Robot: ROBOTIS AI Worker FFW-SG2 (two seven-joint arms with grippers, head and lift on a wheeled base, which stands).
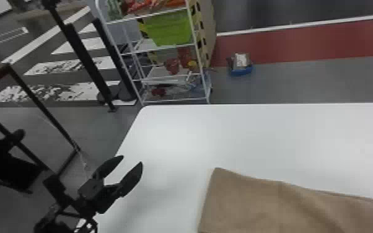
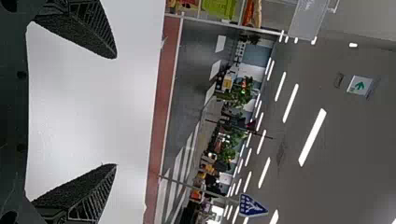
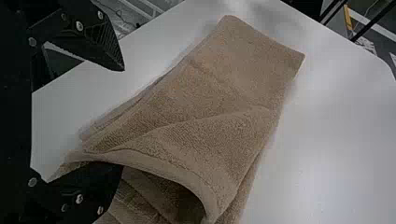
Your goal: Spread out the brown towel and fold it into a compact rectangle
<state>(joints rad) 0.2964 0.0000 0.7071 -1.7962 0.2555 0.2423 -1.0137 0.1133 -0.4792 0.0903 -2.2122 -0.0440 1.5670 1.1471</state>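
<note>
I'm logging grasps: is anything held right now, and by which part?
Nothing. The left gripper and right gripper are both open; one right finger is under a flap of the brown towel.

Brown towel (image 3: pixel 210 102) = rough matt cloth; white table (image 1: pixel 176 136) smooth, w/ slight sheen.

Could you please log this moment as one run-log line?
brown towel: layered on table, near edge lifted | right gripper: open, one finger under lifted edge | left gripper: open, empty
</note>
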